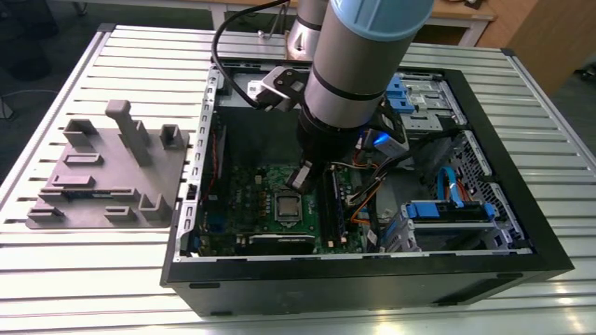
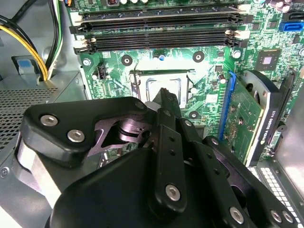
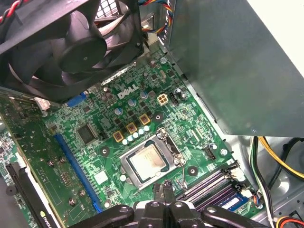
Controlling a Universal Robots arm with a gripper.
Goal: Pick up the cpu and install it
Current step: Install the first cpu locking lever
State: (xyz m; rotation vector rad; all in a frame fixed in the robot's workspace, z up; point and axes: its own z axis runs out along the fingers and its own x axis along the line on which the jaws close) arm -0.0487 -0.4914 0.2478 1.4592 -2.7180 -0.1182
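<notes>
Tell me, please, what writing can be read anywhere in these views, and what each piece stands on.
motherboard: a white maker's logo near the capacitors, a brand mark, left unquoted.
expansion card: white lettering along its black edge, a brand name, left unquoted.
cpu: no legible marking on its metal top.

Arm (image 1: 349, 84) reaching steeply down; jaws closed together, empty.

Table: you had a ribbed, silver-grey slatted metal tabletop (image 1: 112, 258) filling most of the exterior view.
Furniture: behind it you saw a light wooden desk with white legs (image 1: 461, 17) and a brown wooden panel (image 1: 549, 38).
Floor: dark grey floor (image 1: 38, 98) lay at the exterior view's left.
Light: even and bright.
</notes>
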